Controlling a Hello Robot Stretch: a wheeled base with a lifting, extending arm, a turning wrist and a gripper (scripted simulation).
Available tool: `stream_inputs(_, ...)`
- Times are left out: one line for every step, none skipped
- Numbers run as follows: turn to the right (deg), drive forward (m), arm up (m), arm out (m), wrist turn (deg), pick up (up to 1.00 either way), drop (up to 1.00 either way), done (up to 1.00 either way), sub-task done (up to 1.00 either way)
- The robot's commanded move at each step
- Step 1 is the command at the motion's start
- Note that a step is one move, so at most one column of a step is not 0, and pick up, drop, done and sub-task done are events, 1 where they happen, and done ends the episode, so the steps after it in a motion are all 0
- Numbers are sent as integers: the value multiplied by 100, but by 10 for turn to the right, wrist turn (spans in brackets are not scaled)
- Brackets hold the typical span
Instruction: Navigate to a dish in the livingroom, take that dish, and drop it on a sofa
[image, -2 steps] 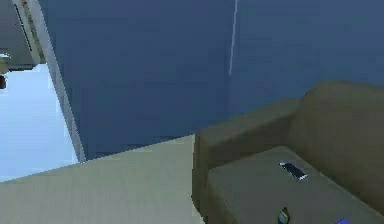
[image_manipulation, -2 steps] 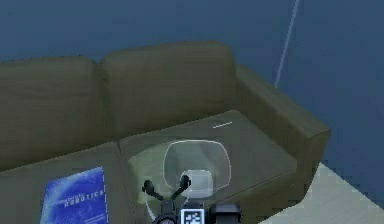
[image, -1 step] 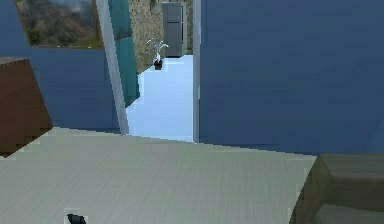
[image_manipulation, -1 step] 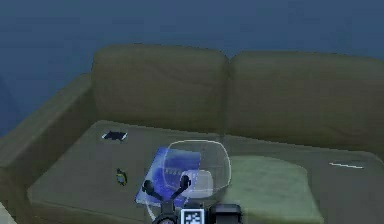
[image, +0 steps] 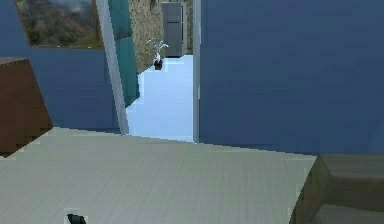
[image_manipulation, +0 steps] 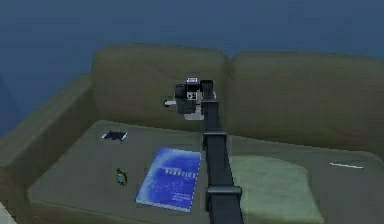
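Note:
An olive-green sofa (image_manipulation: 290, 100) spans the arm side view, with a tall backrest and a wide seat. The dark arm bar rises from the bottom edge over the seat. At its far end the gripper (image_manipulation: 180, 99) stands in front of the backrest, left of the white marker squares (image_manipulation: 200, 90). With the backrest right behind it, I cannot tell whether it holds anything. A corner of the same olive sofa (image: 350, 185) sits at the forward view's bottom right.
On the seat lie a blue book (image_manipulation: 170, 177), a dark flat phone-like thing (image_manipulation: 113, 135), a small dark object (image_manipulation: 121, 178), a thin pen (image_manipulation: 347, 165) and a paler cushion (image_manipulation: 275, 185). Ahead, a doorway (image: 165, 90) between blue walls opens on pale floor with a potted plant (image: 156, 55). Brown furniture (image: 20, 105) stands left.

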Motion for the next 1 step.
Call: stream_inputs(0, 0, 0, 0, 300, 0, 0, 0, 0)
